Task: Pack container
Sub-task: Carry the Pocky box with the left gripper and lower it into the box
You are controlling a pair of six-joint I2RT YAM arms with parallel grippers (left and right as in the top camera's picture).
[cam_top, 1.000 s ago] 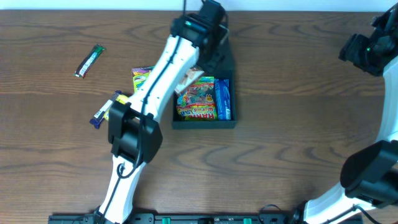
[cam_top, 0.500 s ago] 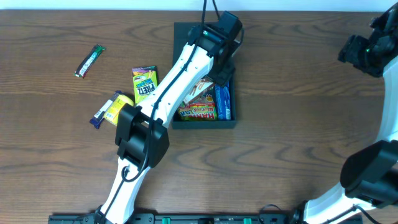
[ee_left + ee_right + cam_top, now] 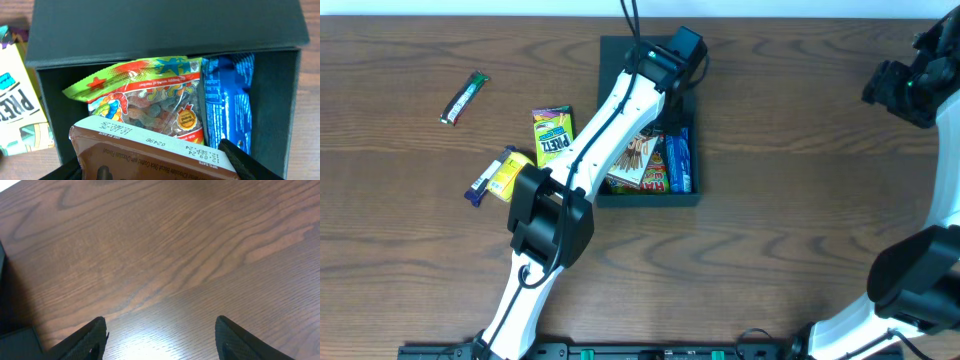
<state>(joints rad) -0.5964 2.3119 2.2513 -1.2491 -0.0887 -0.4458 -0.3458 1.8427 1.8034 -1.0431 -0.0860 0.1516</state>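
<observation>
Clutter left of dark grey square container (image 3: 648,198): green-yellow flat snack packet (image 3: 552,132) near its left wall, yellow-and-purple packet (image 3: 495,174) further left, slim green wrapped bar (image 3: 465,97) well apart at far left. Container sits mid-table, flat lid (image 3: 165,25) lying open on far side. Inside, colourful gummy bag (image 3: 145,100) and blue foil packet (image 3: 227,107) lie side by side. Left gripper (image 3: 160,167) clamps brown biscuit box (image 3: 150,145) above them, and white left arm (image 3: 610,120) hides container's left part from overhead. Right gripper (image 3: 160,335) is spread wide, holding nothing, over bare brown wood-grain table (image 3: 800,200), well right of container
</observation>
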